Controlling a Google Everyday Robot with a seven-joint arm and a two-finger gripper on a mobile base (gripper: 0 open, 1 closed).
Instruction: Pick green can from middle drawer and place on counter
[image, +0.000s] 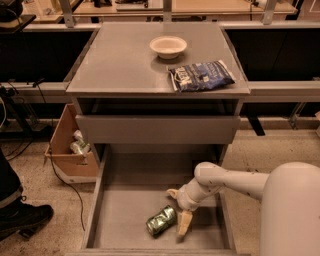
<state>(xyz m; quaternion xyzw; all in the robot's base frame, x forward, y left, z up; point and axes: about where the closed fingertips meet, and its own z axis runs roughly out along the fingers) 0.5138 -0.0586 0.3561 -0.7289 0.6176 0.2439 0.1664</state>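
Observation:
The green can (161, 220) lies on its side on the floor of the open middle drawer (125, 210), near its front. My gripper (178, 210) is inside the drawer, just to the right of the can and a little above the floor. It is open and empty. One finger (183, 225) points down beside the can's right end; the other (172, 193) sticks out to the left behind the can. The grey counter (120, 65) is the cabinet's top, above and behind the drawer.
A white bowl (168, 46) and a blue chip bag (201, 75) lie on the counter's right half. The shallower upper drawer (157, 129) juts out over the back of the middle drawer. A cardboard box (70, 147) stands on the floor at left, and a black shoe (22, 217) lower left.

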